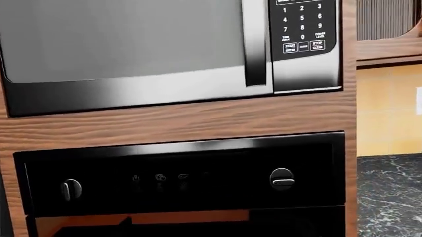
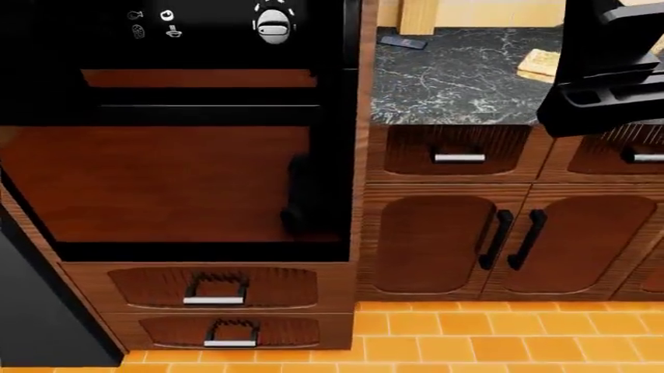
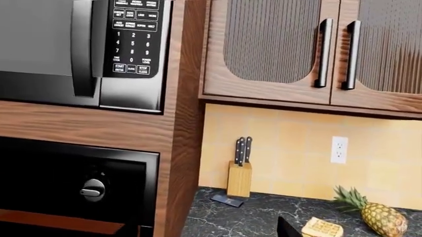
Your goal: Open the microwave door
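The microwave door is shut, with a grey window and a dark lower frame. Its vertical silver handle runs beside the black keypad. The right wrist view shows the same handle and keypad, both some way off. Of my left gripper only a small dark fingertip shows, against the oven's orange strip. Two dark fingertips of my right gripper show, one by the oven's edge and one over the counter. Neither touches the microwave. The head view has my right arm raised and the microwave out of view.
A black wall oven with knobs sits under the microwave, with drawers below it. To the right are a dark marble counter, a knife block, a pineapple, upper cabinets and lower cabinet doors.
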You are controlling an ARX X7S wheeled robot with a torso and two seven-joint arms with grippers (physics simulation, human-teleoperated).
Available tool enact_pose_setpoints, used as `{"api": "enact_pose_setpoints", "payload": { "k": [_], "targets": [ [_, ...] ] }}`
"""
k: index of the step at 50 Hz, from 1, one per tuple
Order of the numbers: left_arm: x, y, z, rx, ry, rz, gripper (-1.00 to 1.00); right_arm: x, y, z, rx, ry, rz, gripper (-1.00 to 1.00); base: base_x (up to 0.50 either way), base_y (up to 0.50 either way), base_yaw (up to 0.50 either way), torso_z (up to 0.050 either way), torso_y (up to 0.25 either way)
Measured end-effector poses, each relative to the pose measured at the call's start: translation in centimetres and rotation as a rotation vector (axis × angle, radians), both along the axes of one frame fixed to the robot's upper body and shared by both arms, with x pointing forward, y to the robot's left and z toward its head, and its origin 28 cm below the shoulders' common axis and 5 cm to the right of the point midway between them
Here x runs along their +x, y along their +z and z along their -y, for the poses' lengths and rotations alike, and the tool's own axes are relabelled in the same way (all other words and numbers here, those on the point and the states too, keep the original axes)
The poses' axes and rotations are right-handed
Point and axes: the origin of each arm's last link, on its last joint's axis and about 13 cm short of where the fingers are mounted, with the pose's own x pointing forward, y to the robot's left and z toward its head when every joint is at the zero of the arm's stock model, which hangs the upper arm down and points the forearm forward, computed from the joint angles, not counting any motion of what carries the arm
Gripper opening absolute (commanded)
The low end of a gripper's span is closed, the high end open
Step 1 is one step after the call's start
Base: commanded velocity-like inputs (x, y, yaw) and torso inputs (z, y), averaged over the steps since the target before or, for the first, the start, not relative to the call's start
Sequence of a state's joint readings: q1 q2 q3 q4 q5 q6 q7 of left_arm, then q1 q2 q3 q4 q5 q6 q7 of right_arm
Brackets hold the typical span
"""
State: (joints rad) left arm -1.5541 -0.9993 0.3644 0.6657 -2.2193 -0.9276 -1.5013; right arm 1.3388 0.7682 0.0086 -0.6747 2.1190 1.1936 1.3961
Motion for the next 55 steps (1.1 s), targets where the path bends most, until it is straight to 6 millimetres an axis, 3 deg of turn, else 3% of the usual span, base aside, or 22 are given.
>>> {"api": "enact_pose_setpoints", "payload": {
  "k": [44,55],
  "targets": [
    [-0.6,0.6,0.0,-0.005,-0.003,0.044,1.00,-0.9,-0.1,-0.4,-0.052,0.018,0.057,1.00,0.42,-0.03,0.00,0.000,0.001],
    [-0.8,1.6,0.3,-0.008,-0.018,0.073,1.00,-1.0,-0.4,-0.3,-0.049,0.014,0.055,1.00,0.05,0.00,0.00,0.000,0.001]
  ]
}}
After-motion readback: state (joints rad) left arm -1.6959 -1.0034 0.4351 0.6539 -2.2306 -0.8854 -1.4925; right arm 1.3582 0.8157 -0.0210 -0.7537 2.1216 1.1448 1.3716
